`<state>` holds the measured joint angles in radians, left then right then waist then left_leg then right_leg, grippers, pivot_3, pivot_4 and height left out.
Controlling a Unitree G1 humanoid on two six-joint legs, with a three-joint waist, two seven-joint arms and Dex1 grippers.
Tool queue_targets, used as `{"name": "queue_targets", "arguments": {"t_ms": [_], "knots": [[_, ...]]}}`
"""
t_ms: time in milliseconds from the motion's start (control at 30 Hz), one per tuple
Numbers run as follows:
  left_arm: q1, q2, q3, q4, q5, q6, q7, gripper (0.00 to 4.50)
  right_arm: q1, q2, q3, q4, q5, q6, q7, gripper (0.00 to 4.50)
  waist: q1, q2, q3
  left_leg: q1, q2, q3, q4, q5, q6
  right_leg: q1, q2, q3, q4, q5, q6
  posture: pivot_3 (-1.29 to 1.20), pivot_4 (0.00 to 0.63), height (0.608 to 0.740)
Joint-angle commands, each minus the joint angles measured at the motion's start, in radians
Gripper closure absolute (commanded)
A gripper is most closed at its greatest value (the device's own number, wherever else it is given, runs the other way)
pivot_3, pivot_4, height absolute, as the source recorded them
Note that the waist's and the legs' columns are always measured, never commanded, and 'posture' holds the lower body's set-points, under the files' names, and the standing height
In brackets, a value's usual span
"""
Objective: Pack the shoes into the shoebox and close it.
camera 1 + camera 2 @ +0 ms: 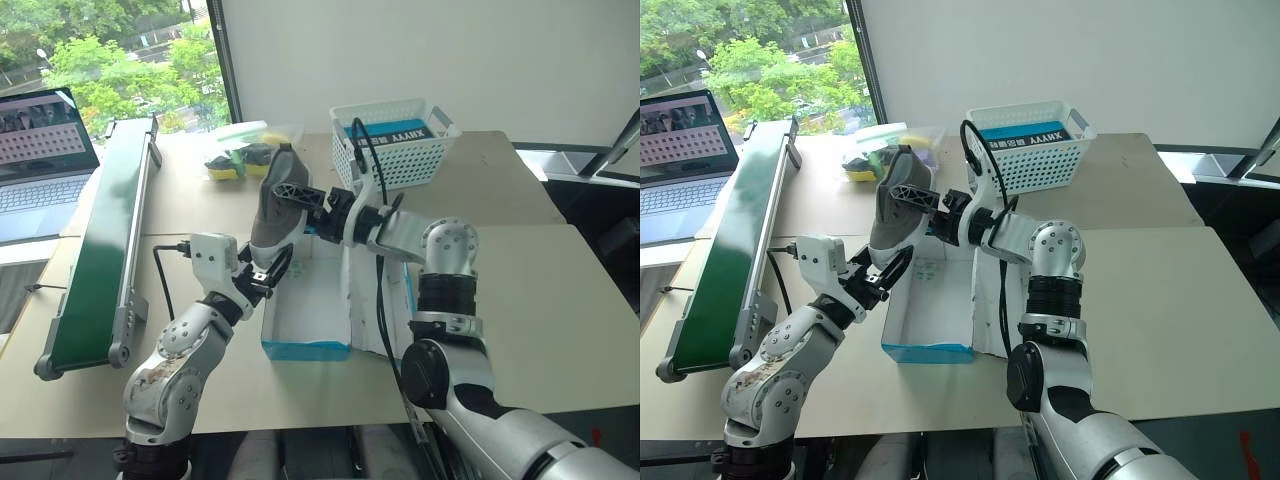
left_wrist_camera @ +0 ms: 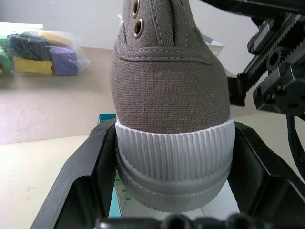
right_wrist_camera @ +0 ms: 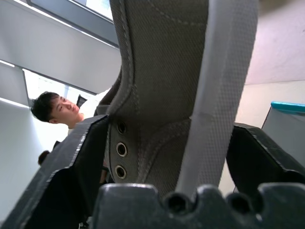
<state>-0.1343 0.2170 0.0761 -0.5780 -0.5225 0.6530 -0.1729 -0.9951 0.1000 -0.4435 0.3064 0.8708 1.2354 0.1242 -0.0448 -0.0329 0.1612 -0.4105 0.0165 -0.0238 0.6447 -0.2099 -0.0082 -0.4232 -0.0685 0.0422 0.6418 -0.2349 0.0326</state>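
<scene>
One grey shoe (image 1: 278, 205) with a pale ribbed sole is held about level, sole down, toe towards me, over the back end of the open cyan shoebox (image 1: 305, 347). My left gripper (image 1: 270, 263) is shut on its toe cap (image 2: 174, 157), one finger on each side. From the right, my right gripper (image 1: 296, 197) reaches level across the shoe's back half. One of its fingers (image 3: 83, 157) lies by the eyelets and the other against the sole. The box's lid (image 1: 375, 300) hangs open on the right, white side showing.
A white lattice basket (image 1: 395, 150) holding a blue box stands behind. A clear bag of coloured items (image 1: 240, 155) lies at the back left. A green conveyor (image 1: 105, 240) and a laptop (image 1: 40, 160) are on the left. A person (image 3: 55, 109) stands in my right wrist camera's view.
</scene>
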Motion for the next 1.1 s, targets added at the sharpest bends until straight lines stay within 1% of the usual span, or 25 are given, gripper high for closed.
{"name": "queue_targets", "arguments": {"t_ms": [33, 67, 100, 133, 233, 267, 400, 433, 467, 533, 600, 733, 800, 867, 967, 1000, 1100], "knots": [[-0.03, 0.006, 0.016, -0.024, -0.013, -0.017, -0.009, 1.62, -0.033, 0.068, 0.007, -0.031, 0.058, -0.034, -0.003, 1.99, 0.001, 0.0, 0.0, 0.0, 0.0, 0.0, 0.0, 0.0, 0.0, 0.0, 0.0, 0.0, 0.0, 0.0, 0.0, 0.0, 0.15, 0.739], [-0.033, 0.01, 0.017, -0.021, -0.009, -0.017, -0.01, 1.62, -0.033, 0.067, 0.01, -0.032, 0.062, -0.037, -0.005, 2.34, 0.001, 0.0, 0.0, 0.0, 0.0, 0.0, 0.0, 0.0, 0.0, 0.0, 0.0, 0.0, 0.0, 0.0, 0.0, 0.0, 0.15, 0.739], [-0.034, 0.011, 0.019, -0.017, -0.007, -0.017, -0.012, 1.62, -0.032, 0.065, 0.014, -0.032, 0.065, -0.04, -0.006, 2.79, 0.0, 0.0, 0.0, 0.0, 0.0, 0.0, 0.0, 0.0, 0.0, 0.0, 0.0, 0.0, -0.001, 0.0, 0.0, 0.0, 0.15, 0.739], [-0.035, 0.012, 0.02, -0.014, -0.006, -0.018, -0.013, 1.62, -0.032, 0.064, 0.017, -0.032, 0.068, -0.043, -0.006, 3.01, 0.0, 0.0, 0.0, 0.0, 0.0, 0.0, 0.0, 0.0, 0.0, 0.0, 0.0, 0.0, 0.0, 0.0, 0.0, 0.0, 0.15, 0.739], [-0.036, 0.015, 0.02, -0.007, -0.001, -0.016, -0.012, 1.62, -0.032, 0.062, 0.025, -0.035, 0.073, -0.047, -0.006, 3.94, 0.0, 0.0, 0.0, 0.0, 0.0, 0.0, 0.0, 0.0, 0.0, 0.0, 0.0, 0.0, 0.0, 0.0, 0.0, 0.0, 0.15, 0.739], [-0.037, 0.016, 0.019, -0.005, 0.003, -0.015, -0.011, 1.62, -0.033, 0.061, 0.027, -0.035, 0.074, -0.046, -0.005, 4.07, 0.0, 0.0, 0.0, 0.0, 0.0, 0.0, 0.0, 0.0, 0.0, 0.0, 0.0, 0.0, 0.0, 0.0, 0.0, 0.0, 0.15, 0.739], [-0.041, 0.032, 0.004, 0.012, 0.045, -0.031, -0.013, 1.62, -0.032, 0.06, 0.034, -0.056, 0.098, -0.019, 0.004, 4.12, 0.0, 0.0, 0.0, 0.0, 0.0, 0.0, 0.0, 0.0, 0.0, 0.0, 0.0, 0.0, 0.0, 0.0, 0.0, 0.0, 0.15, 0.739], [-0.039, 0.032, 0.003, 0.011, 0.044, -0.037, -0.019, 0.77, -0.032, 0.06, 0.033, -0.061, 0.104, -0.016, 0.003, 4.12, 0.0, 0.0, 0.0, 0.0, 0.0, 0.0, 0.0, 0.0, 0.0, 0.0, 0.0, 0.0, 0.0, 0.0, 0.0, 0.0, 0.15, 0.739], [-0.038, 0.032, 0.001, 0.011, 0.042, -0.041, -0.023, 0.7, -0.031, 0.06, 0.033, -0.065, 0.108, -0.014, 0.002, 4.12, 0.001, 0.0, 0.0, 0.0, 0.0, 0.0, 0.0, 0.0, 0.0, 0.0, 0.0, 0.0, 0.0, 0.0, 0.0, 0.0, 0.15, 0.739], [-0.033, 0.051, -0.024, 0.004, 0.062, -0.036, -0.034, 0.02, -0.031, 0.065, 0.015, -0.065, 0.125, -0.025, -0.024, 4.12, -0.001, 0.0, 0.0, 0.0, 0.0, 0.0, 0.0, 0.0, 0.0, 0.0, 0.0, 0.0, -0.001, 0.0, 0.0, 0.0, 0.15, 0.739], [-0.029, 0.067, -0.048, -0.001, 0.077, -0.028, -0.046, 0.02, -0.029, 0.063, 0.007, -0.068, 0.139, -0.046, -0.052, 4.12, 0.0, 0.0, 0.0, 0.0, 0.0, 0.0, 0.0, 0.0, 0.0, 0.0, 0.0, 0.0, 0.0, 0.0, 0.0, 0.0, 0.15, 0.739], [0.011, 0.101, -0.045, -0.041, 0.046, -0.04, -0.107, 0.02, -0.047, 0.03, -0.021, -0.055, 0.117, -0.133, -0.156, 4.12, 0.001, 0.0, 0.0, 0.0, 0.0, 0.0, 0.0, 0.0, 0.0, 0.0, 0.0, 0.0, -0.001, 0.0, 0.0, 0.0, 0.15, 0.739], [0.055, 0.164, -0.001, -0.069, -0.007, -0.019, -0.181, 0.02, -0.058, -0.012, -0.028, -0.069, 0.119, -0.115, -0.201, 4.12, 0.0, 0.001, 0.0, -0.001, 0.0, 0.0, 0.0, 0.0, 0.0, -0.001, 0.0, 0.0, -0.001, 0.0, 0.0, 0.0, 0.15, 0.739], [0.12, 0.258, 0.08, -0.08, -0.104, 0.026, -0.291, 0.02, -0.055, -0.058, -0.045, -0.093, 0.119, -0.068, -0.281, 4.12, -0.008, 0.001, 0.001, -0.002, 0.001, 0.0, 0.0, 0.0, 0.0, -0.002, 0.001, 0.001, 0.0, 0.0, 0.0, 0.0, 0.15, 0.739], [0.176, 0.367, 0.185, -0.079, -0.223, 0.07, -0.399, 0.02, -0.033, -0.115, -0.043, -0.138, 0.118, 0.036, -0.366, 4.12, -0.006, 0.004, 0.003, -0.002, 0.002, 0.0, -0.001, 0.0, 0.0, -0.003, 0.002, 0.0, 0.0, -0.001, -0.001, 0.0, 0.15, 0.739], [0.185, 0.39, 0.201, -0.08, -0.241, 0.075, -0.417, 0.02, -0.027, -0.129, -0.041, -0.151, 0.121, 0.063, -0.38, 4.12, -0.002, 0.005, 0.004, -0.002, 0.002, 0.0, 0.0, 0.0, 0.0, -0.003, 0.001, 0.0, 0.0, -0.001, -0.001, 0.0, 0.15, 0.739], [0.208, 0.514, 0.257, -0.033, -0.256, 0.074, -0.538, 0.02, -0.013, -0.147, -0.059, -0.237, 0.147, 0.238, -0.463, 4.12, -0.001, 0.005, 0.004, -0.002, 0.002, 0.0, 0.0, 0.0, 0.0, -0.002, 0.001, 0.0, -0.001, -0.001, -0.001, 0.0, 0.15, 0.739]]}}
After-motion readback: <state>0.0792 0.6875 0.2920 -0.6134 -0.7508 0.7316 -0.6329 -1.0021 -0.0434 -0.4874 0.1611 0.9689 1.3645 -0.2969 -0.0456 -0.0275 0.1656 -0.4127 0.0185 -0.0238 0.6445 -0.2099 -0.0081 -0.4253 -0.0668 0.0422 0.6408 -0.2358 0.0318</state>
